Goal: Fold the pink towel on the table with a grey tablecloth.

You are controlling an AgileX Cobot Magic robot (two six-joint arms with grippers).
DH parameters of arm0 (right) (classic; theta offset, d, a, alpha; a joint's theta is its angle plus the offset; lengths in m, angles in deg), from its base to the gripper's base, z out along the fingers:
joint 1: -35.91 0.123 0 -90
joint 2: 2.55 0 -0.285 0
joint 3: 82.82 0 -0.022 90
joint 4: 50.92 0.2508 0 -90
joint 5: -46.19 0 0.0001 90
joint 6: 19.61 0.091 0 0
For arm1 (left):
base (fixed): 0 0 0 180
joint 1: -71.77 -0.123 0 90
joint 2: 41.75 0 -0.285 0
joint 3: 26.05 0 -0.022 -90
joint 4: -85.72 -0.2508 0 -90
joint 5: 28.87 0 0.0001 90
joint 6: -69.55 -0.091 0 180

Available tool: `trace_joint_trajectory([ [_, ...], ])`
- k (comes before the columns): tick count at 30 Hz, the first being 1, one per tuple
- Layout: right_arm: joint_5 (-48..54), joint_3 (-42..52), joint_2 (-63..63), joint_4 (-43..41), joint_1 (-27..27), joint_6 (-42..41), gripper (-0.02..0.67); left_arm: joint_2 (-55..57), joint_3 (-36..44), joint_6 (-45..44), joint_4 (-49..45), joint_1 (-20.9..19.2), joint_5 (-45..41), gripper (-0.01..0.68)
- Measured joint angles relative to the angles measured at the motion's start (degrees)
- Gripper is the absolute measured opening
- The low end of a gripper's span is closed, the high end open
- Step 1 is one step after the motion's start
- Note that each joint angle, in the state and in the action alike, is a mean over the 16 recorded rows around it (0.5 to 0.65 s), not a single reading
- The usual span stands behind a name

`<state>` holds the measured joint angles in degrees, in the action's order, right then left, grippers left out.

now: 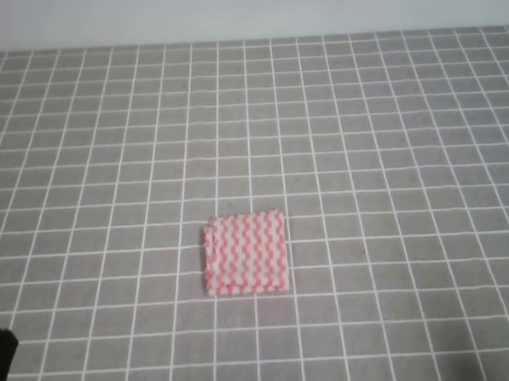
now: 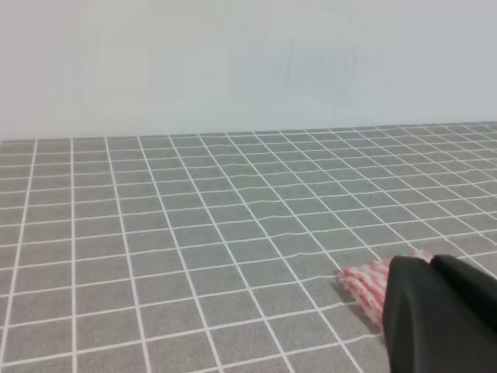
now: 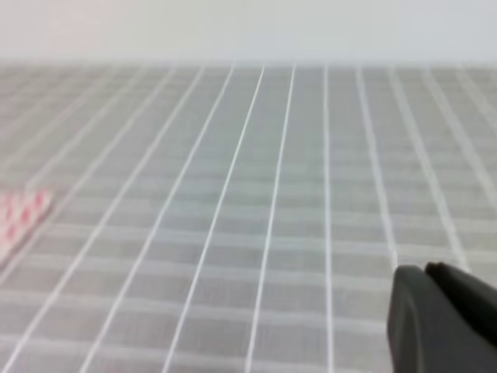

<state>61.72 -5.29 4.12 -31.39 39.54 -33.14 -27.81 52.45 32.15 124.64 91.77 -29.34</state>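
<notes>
At the seven o'clock corner of the overhead view a dark bit of the left gripper (image 1: 0, 351) pokes in, well apart from the cloth; its own camera shows closed-looking dark fingers with only a thin seam between them, so I judge it pressed together and holding nothing. The right gripper (image 3: 443, 318) shows only in its wrist view, a dark blurred lump low at five o'clock; I cannot tell whether it is spread or pressed.

Further in, just below centre, the pink towel (image 1: 246, 253) lies flat as a small neat square, with layered edges along its left side. It looks already folded, so little or nothing seems left.

Beyond it the tabletop (image 1: 362, 134) runs bare to the far edge at twelve o'clock, leaving open room on every side.
</notes>
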Motion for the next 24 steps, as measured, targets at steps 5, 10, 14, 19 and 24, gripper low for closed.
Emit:
trace_joint_trajectory([
  [5,2.73,-0.12,0.06,-0.43,-0.01,-0.05,-0.017,-0.06,-0.07,0.00,0.02,0.00,-0.07,-0.002],
  [10,3.65,-0.05,0.00,-0.48,0.00,-0.05,-0.017,0.00,0.00,0.00,0.00,0.00,0.00,-0.002],
  [14,3.59,0.09,-0.12,-0.46,0.02,-0.06,-0.017,-0.06,-0.07,0.00,0.02,0.00,-0.07,-0.002],
  [19,3.59,0.09,-0.12,-0.46,0.02,-0.07,-0.017,-0.04,0.00,-0.04,-1.20,-0.03,0.15,-0.002],
  [24,3.58,0.16,-0.18,-0.47,0.02,-0.08,-0.016,-0.19,0.00,3.28,-6.72,-0.78,0.43,-0.002],
])
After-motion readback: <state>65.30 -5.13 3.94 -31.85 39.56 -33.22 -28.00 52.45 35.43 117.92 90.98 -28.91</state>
